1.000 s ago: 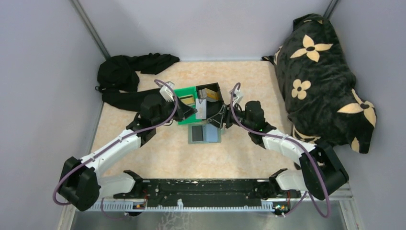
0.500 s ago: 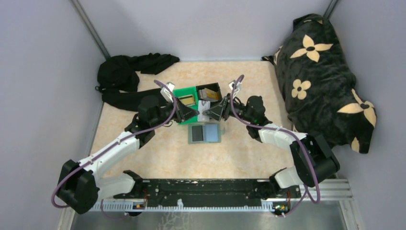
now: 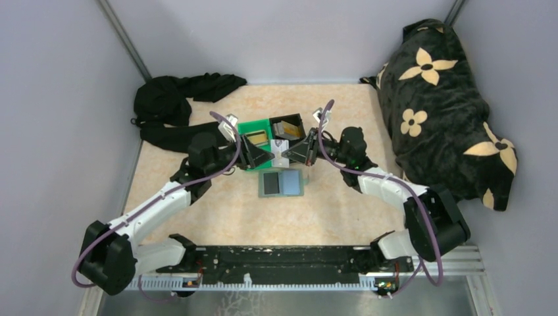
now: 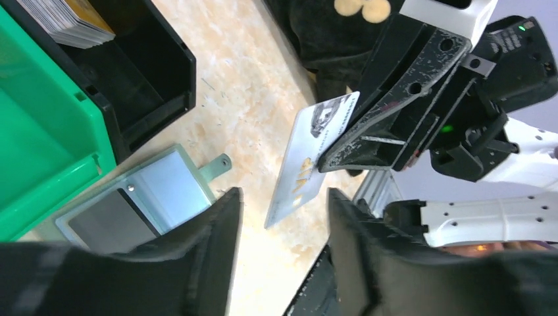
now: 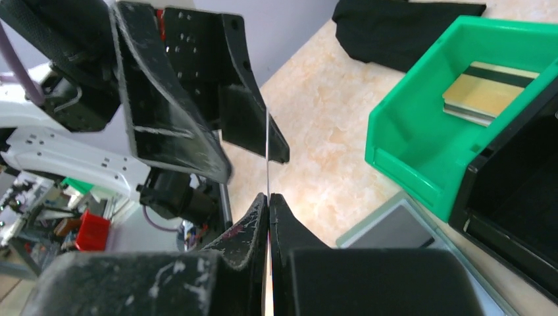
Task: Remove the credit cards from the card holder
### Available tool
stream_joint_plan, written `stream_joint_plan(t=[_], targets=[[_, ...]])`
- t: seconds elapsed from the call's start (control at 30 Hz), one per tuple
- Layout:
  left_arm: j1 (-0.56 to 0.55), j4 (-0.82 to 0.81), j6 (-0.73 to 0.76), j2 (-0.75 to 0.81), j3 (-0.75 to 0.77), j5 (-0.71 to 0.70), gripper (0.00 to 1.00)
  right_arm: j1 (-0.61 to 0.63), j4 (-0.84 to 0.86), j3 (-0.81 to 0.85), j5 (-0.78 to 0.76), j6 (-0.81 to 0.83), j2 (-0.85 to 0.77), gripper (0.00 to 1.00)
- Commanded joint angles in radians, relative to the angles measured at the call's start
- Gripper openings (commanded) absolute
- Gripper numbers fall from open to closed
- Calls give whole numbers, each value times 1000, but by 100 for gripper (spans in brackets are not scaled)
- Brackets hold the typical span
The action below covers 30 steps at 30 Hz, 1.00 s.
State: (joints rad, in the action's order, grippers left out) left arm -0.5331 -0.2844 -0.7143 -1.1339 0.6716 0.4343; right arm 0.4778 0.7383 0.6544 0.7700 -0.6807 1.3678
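Note:
A pale grey credit card (image 4: 309, 158) hangs above the table, pinched at the middle of its long side edge by my right gripper (image 5: 269, 197), which is shut on it. In the right wrist view the card (image 5: 268, 151) shows edge-on. My left gripper (image 4: 281, 197) is open, with its fingers on either side of the card's lower end and not touching it. In the top view the two grippers meet tip to tip at the card (image 3: 280, 153). The grey-blue card holder (image 3: 281, 183) lies open and flat on the table just below them.
A green bin (image 3: 248, 127) holds tan-gold cards (image 5: 483, 92). Against it stands a black bin (image 3: 297, 120) with more cards (image 4: 66, 20). Black cloth (image 3: 177, 105) lies at the back left. A black flower-patterned cushion (image 3: 447, 105) fills the right side.
The right gripper has moved in and shut on the card. The left gripper, shut on the card before, has opened and let go of it.

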Motion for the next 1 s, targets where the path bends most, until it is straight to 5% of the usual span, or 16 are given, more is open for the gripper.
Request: stream_joint_plan(t=[0.0,0.13,0.4,0.53,0.97], targets=[[45,13,54,41,37,80,63,-38,-135,78,129,104,-50,0],[85,87,134,63,75,167,73,-44,-373,109,213,256,-75,0],[87,-94,106,1,33,508,66,7,-458,106,352,314,-110,0],[58,-68,151,-15,52,549,67,86,-636,170,312,438,-90,0],[-20,64,257,-36,78,543,50,94,-612,173,321,416,-103,0]])
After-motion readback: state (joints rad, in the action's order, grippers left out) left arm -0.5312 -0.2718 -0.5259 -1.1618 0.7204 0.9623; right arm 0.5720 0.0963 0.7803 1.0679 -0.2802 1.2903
